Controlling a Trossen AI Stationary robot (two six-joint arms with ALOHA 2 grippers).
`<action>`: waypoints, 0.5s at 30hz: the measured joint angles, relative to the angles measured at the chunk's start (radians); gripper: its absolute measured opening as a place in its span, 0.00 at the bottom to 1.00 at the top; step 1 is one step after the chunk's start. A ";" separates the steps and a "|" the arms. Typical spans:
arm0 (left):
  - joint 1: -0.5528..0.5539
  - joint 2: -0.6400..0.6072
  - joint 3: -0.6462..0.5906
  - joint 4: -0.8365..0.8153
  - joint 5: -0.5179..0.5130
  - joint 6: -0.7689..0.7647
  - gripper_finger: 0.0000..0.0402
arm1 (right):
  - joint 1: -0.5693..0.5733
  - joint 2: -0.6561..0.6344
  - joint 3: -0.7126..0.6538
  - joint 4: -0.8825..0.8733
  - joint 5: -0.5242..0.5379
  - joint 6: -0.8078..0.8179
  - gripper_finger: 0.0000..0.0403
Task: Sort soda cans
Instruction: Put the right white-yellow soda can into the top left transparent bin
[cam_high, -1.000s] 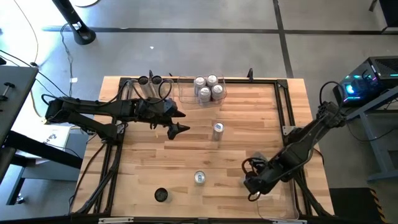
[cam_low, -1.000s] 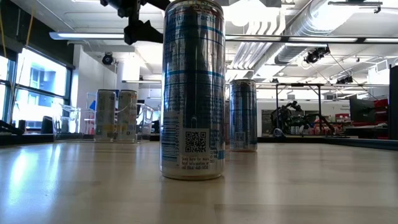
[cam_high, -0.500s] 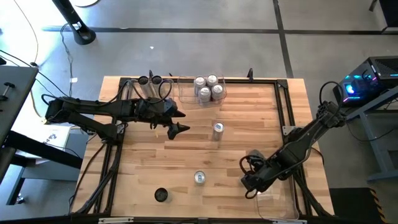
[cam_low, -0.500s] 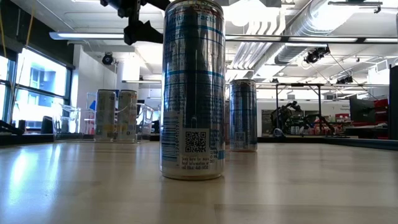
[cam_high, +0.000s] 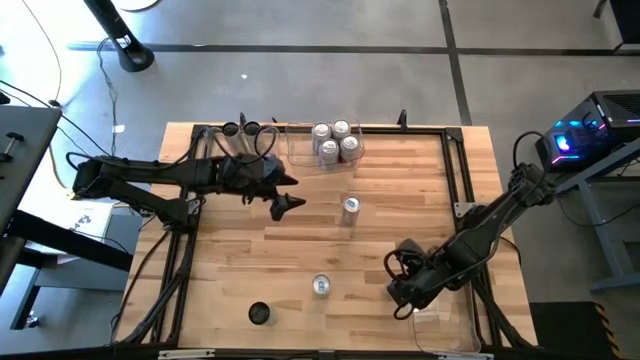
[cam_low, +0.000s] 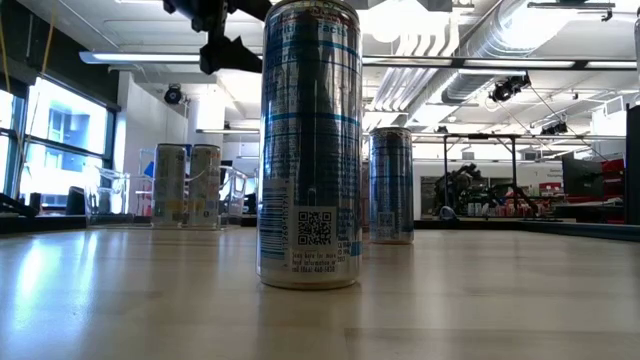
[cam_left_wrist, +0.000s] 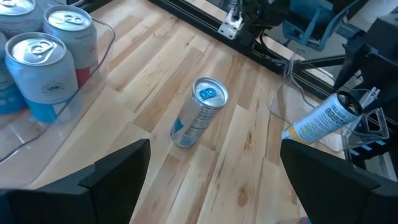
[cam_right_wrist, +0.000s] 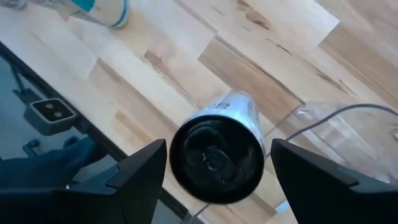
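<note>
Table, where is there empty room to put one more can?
Widest bare wood on the table lies between the open left tool and the dark can and silver can near the front edge. More lies right of the middle can. Crowded: the clear bin of four cans, and the right tool gripping a black-topped can.

Bright, even ceiling light; glare on the table (cam_low: 480, 300) in the low view, wrist views slightly soft.
</note>
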 joint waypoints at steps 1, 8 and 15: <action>0.005 0.000 0.000 0.000 0.000 0.000 0.88 | 0.000 0.007 0.000 0.000 0.001 0.000 0.70; 0.022 0.000 0.000 0.000 0.008 0.000 0.88 | 0.000 0.061 0.003 0.006 0.000 -0.026 0.70; 0.043 0.000 0.000 0.000 0.046 0.000 0.88 | 0.000 0.107 0.006 0.004 0.002 -0.024 0.70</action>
